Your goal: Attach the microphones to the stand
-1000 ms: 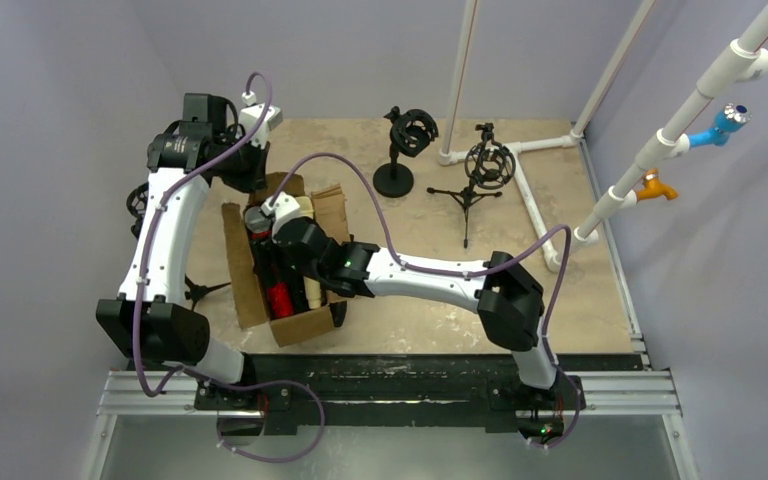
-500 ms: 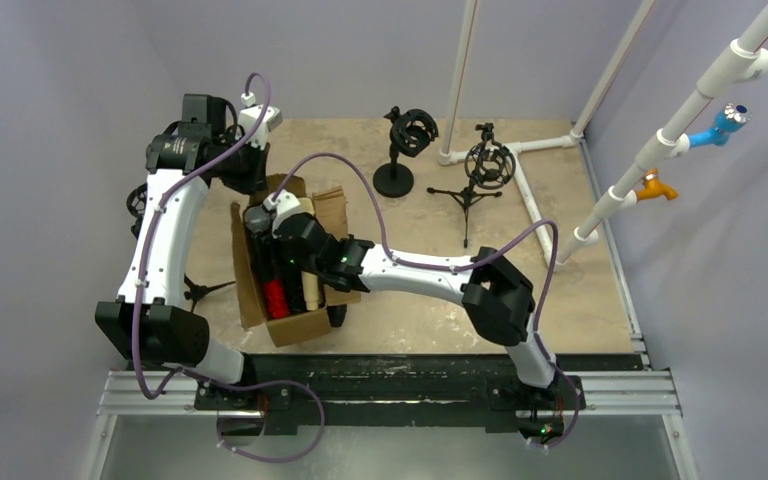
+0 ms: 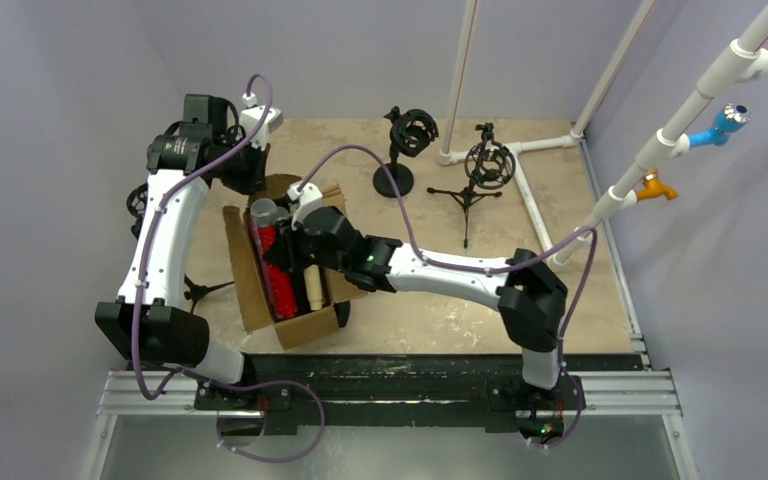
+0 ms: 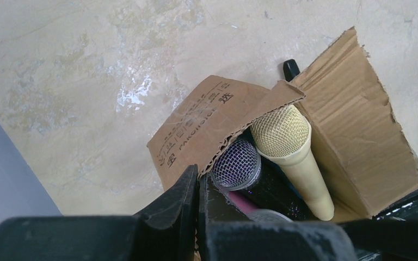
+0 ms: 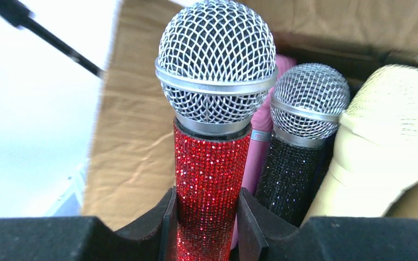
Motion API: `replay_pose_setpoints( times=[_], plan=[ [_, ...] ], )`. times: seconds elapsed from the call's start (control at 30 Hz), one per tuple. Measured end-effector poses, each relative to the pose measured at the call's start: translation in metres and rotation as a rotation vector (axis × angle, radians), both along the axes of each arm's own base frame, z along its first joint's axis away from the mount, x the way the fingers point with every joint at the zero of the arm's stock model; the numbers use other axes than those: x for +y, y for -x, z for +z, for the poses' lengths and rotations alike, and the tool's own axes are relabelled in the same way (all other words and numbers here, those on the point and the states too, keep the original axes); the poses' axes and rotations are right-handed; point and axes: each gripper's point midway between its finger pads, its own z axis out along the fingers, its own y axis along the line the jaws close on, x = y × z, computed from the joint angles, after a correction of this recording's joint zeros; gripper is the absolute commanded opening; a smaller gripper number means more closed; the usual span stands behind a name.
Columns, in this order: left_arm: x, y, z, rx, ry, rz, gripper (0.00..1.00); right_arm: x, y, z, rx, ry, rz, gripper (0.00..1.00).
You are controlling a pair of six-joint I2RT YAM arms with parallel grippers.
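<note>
The red microphone (image 5: 212, 163) has a glittery red body, a silver collar and a round silver mesh head, and my right gripper (image 5: 208, 217) is clamped on its body, one finger on each side, just below the head. It lies along the open cardboard box (image 3: 245, 290) at the left of the counter (image 3: 560, 240), head towards the far end; I cannot tell whether it is clear of the others. My right arm reaches leftward across the counter from its base, elbow bent at the right, wrist over the box. My left arm stretches forward along the left side, and my left gripper (image 4: 198, 182) is closed on a torn flap at the box's far end. Beside the red one I count three more microphones in the box: a pink one (image 5: 266, 117), a black glittery one (image 5: 296, 157) with a silver head, and a cream one (image 5: 381, 157). Two stands are at the far side: one on a round base (image 3: 400, 150) and one tripod (image 3: 485, 170).
</note>
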Motion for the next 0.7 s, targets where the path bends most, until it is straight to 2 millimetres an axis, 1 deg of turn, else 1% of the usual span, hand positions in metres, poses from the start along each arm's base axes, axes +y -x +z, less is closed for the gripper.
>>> replay_pose_setpoints(
  times=[0.03, 0.17, 0.23, 0.3, 0.4, 0.47, 0.53, 0.6, 0.63, 0.7],
  plan=[
    [0.001, 0.0, 0.0, -0.001, -0.005, 0.001, 0.0, -0.004, 0.002, 0.009, -0.006, -0.013, 0.0, 0.0],
    [0.004, -0.001, 0.0, -0.004, -0.021, 0.006, 0.0, -0.033, 0.015, 0.054, -0.033, -0.097, -0.006, 0.0],
    [0.004, -0.001, -0.001, -0.005, -0.025, 0.006, 0.0, -0.051, 0.022, 0.071, -0.043, -0.129, -0.013, 0.0],
    [0.005, -0.001, -0.001, -0.005, -0.031, 0.007, 0.0, -0.071, 0.027, 0.084, -0.055, -0.153, -0.035, 0.0],
    [0.007, -0.001, -0.001, -0.007, -0.042, 0.007, 0.0, -0.104, 0.029, 0.09, -0.052, -0.161, -0.083, 0.0],
    [0.008, -0.002, -0.001, -0.008, -0.047, 0.008, 0.0, -0.128, 0.022, 0.088, -0.037, -0.16, -0.125, 0.0],
    [0.008, -0.002, -0.001, -0.01, -0.052, 0.005, 0.0, -0.158, 0.006, 0.075, -0.016, -0.144, -0.198, 0.0],
    [0.008, -0.002, -0.001, -0.01, -0.052, 0.005, 0.0, -0.185, -0.011, 0.052, 0.011, -0.103, -0.279, 0.0],
    [0.009, -0.002, -0.001, -0.009, -0.053, 0.006, 0.0, -0.194, -0.017, 0.04, 0.025, -0.08, -0.308, 0.0],
    [0.009, -0.002, -0.001, -0.009, -0.054, 0.006, 0.0, -0.21, -0.025, 0.009, 0.063, -0.02, -0.351, 0.0]
  ],
)
